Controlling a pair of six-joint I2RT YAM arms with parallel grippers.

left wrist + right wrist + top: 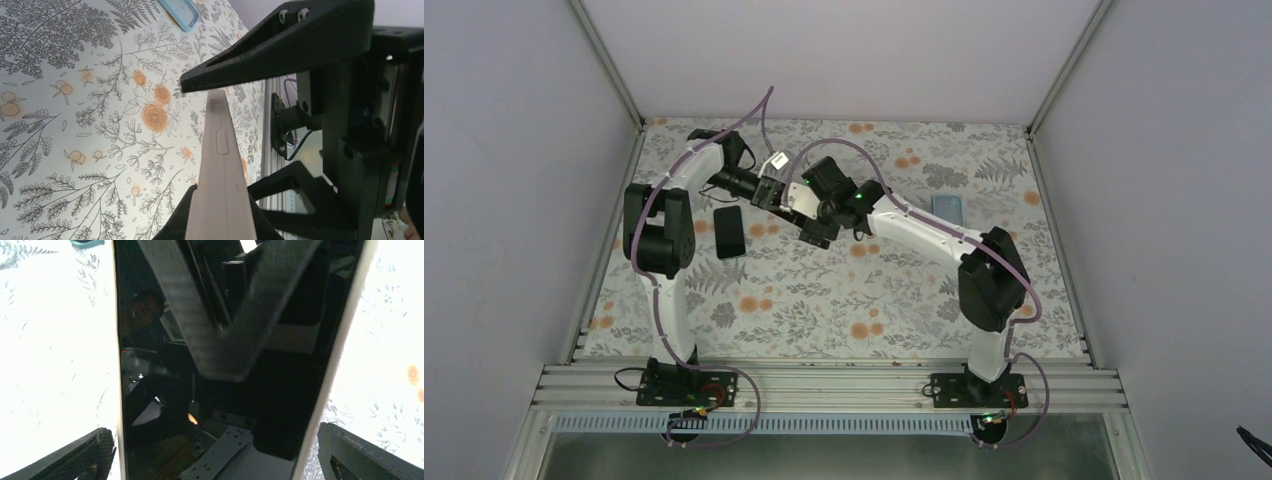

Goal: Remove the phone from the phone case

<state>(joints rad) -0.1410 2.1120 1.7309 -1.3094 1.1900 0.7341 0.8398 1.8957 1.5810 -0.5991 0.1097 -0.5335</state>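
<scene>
I've got the left hand [774, 192] clamped on the white phone case [222, 165] — phone [150, 365] inside — right hand [222, 450] spread open around it; empty-looking blue case [946, 208] far right.

white phone case [220, 165]; grey-orange floral table [75, 100]

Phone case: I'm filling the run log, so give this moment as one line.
left gripper shut on white case | right gripper open astride it | phone inside case, above table

Floral table cover [844, 300], pale enclosure walls [844, 50], aluminium rail [824, 385]
</scene>
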